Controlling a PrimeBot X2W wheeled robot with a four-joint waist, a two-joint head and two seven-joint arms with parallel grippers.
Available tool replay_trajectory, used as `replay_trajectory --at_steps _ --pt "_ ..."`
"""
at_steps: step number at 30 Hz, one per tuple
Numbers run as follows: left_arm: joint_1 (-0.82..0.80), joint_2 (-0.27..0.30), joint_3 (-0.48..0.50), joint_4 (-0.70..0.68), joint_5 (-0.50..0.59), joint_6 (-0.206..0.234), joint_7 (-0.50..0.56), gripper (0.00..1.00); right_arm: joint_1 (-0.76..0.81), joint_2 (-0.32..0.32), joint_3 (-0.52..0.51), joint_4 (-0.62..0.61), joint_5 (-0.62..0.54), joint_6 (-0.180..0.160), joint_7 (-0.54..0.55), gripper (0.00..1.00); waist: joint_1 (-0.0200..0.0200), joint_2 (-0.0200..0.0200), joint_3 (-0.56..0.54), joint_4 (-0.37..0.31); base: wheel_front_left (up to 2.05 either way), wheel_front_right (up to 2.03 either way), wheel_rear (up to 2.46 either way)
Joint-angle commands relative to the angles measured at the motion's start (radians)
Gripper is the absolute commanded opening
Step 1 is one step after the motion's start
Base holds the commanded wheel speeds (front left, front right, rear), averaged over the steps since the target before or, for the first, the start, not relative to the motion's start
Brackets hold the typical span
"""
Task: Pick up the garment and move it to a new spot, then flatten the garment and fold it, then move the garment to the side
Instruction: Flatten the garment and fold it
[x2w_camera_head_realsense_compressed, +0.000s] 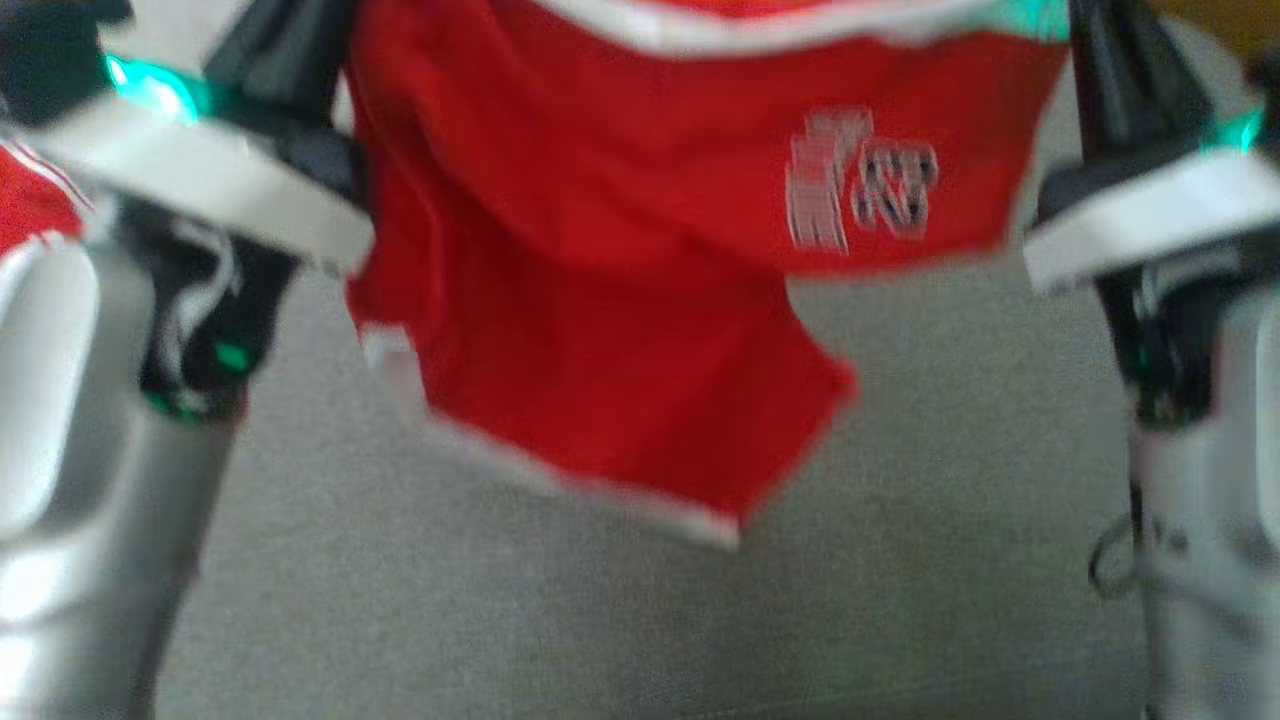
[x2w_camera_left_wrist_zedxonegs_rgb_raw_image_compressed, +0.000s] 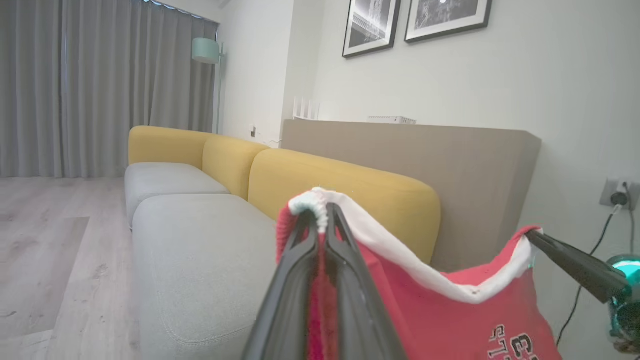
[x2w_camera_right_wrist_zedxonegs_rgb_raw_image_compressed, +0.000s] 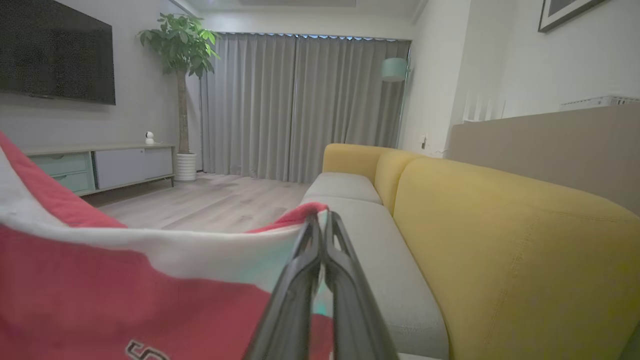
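Observation:
The red garment (x2w_camera_head_realsense_compressed: 620, 260), trimmed in white with a printed logo, hangs in the air between my two arms above the grey sofa seat (x2w_camera_head_realsense_compressed: 640, 620). My left gripper (x2w_camera_left_wrist_zedxonegs_rgb_raw_image_compressed: 322, 212) is shut on one white-banded corner of the garment (x2w_camera_left_wrist_zedxonegs_rgb_raw_image_compressed: 450, 310). My right gripper (x2w_camera_right_wrist_zedxonegs_rgb_raw_image_compressed: 320, 222) is shut on the other corner of the garment (x2w_camera_right_wrist_zedxonegs_rgb_raw_image_compressed: 125, 290); the right gripper's dark fingers (x2w_camera_left_wrist_zedxonegs_rgb_raw_image_compressed: 575, 262) also cross the left wrist view, pinching the cloth. The lower hem dangles loose and slanted. Motion blurs the head view.
A sofa with yellow backrests (x2w_camera_left_wrist_zedxonegs_rgb_raw_image_compressed: 350, 185) and grey cushions (x2w_camera_left_wrist_zedxonegs_rgb_raw_image_compressed: 200, 250) runs along the wall. Behind it stands a tan panel (x2w_camera_left_wrist_zedxonegs_rgb_raw_image_compressed: 425, 150). Wooden floor (x2w_camera_right_wrist_zedxonegs_rgb_raw_image_compressed: 215, 200), a TV cabinet (x2w_camera_right_wrist_zedxonegs_rgb_raw_image_compressed: 100, 165) and a potted plant (x2w_camera_right_wrist_zedxonegs_rgb_raw_image_compressed: 180, 60) lie beyond.

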Motion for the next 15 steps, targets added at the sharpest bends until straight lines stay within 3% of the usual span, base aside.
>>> replay_trajectory --at_steps 1,9,15 --pt "-0.089 0.042 0.041 -0.017 0.014 -0.007 -0.007 0.00 -0.082 0.004 0.020 -0.020 0.002 0.004 -0.015 0.00 -0.0003 0.0000 0.085 -0.015 0.00 0.00 0.00" --pt "-0.422 0.041 0.011 0.224 0.109 -0.034 -0.155 0.00 -0.459 0.048 -0.015 0.247 -0.076 0.004 -0.195 0.00 -0.0003 0.0000 0.227 -0.044 0.00 0.00 0.00" --pt "-0.523 0.053 -0.027 0.313 0.118 -0.039 -0.260 0.00 -0.479 0.055 0.020 0.265 -0.036 0.004 -0.267 0.00 -0.0003 0.0000 0.366 -0.056 0.00 0.00 0.00"
